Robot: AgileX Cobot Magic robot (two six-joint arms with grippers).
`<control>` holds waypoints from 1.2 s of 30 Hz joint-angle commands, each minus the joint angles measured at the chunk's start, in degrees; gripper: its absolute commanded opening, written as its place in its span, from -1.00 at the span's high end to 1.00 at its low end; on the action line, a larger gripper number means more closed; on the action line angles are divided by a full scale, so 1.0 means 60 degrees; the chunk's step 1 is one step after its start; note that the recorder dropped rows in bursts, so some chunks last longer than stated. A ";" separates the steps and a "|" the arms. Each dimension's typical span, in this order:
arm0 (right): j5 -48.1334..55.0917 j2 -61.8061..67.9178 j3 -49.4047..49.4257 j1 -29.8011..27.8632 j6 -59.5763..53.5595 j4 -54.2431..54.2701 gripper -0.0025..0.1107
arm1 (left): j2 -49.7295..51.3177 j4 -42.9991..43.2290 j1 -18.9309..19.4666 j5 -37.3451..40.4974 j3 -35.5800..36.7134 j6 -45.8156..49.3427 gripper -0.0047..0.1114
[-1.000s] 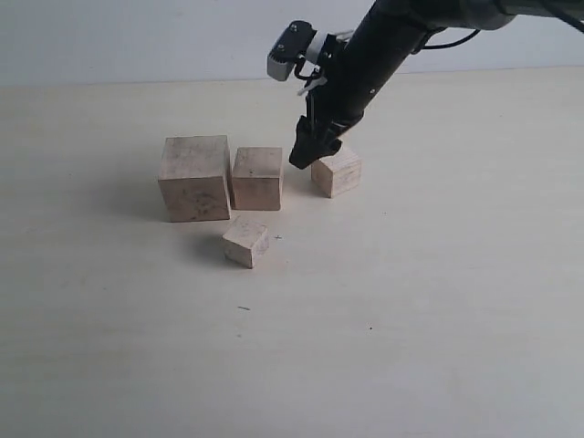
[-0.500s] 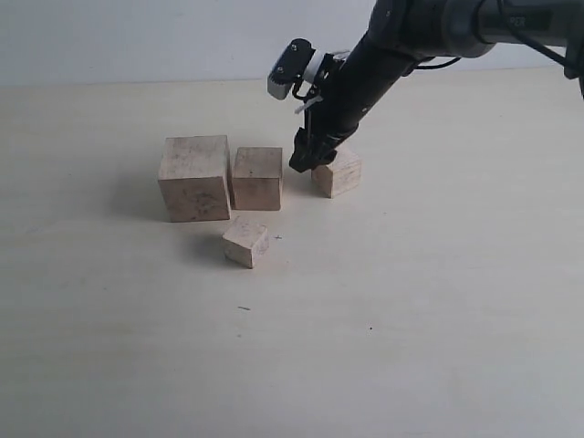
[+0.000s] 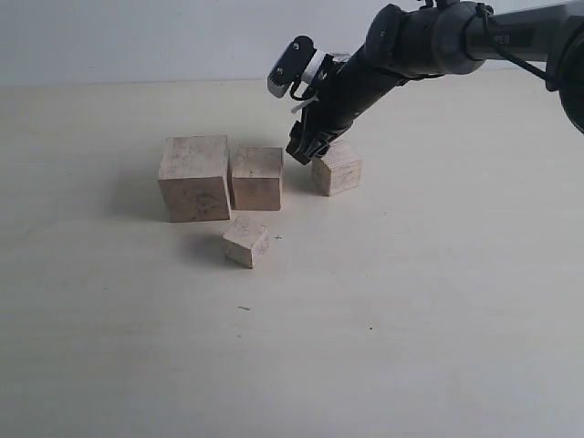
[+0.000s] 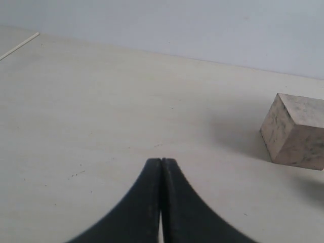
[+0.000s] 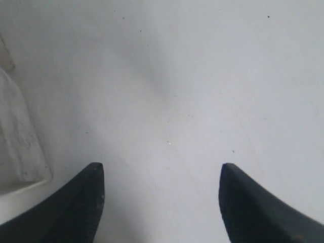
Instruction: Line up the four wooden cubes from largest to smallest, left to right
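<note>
In the exterior view, the largest cube [image 3: 194, 178] and the second cube [image 3: 256, 178] stood touching, left of centre. The third cube [image 3: 337, 169] sat apart to their right, turned a little off square. The smallest cube [image 3: 245, 240] lay lower in the frame, below the second cube and out of the row. The right gripper [image 3: 304, 153] hung at the third cube's upper left corner. We could not tell from here whether it touched the cube. We judged the step in hand to be the seating of the third cube. The next move would call for closing the gap to the second cube and squaring it. After that, the smallest cube would go to the right end. The tabletop [image 3: 438, 301] was pale, matte and lightly specked, with a plain grey-blue wall [image 3: 137, 36] behind it.

In the left wrist view, the left gripper [image 4: 161, 161] had its jaws pressed together on nothing, over bare table. A smudged wooden cube [image 4: 296, 131] stood at the right edge, well apart. We could not tell which one it was.

In the right wrist view, the right gripper [image 5: 160, 167] had its jaws spread wide, with only bare table between them. A pale wooden face [image 5: 17, 136] at the left edge lay outside the jaws and was probably the third cube.
</note>
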 commanded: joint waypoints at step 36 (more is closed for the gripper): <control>0.1332 -0.0882 -0.0040 -0.0040 -0.0812 0.0777 -0.13 | -0.0055 0.0034 -0.0044 -0.0079 0.0021 0.0000 0.92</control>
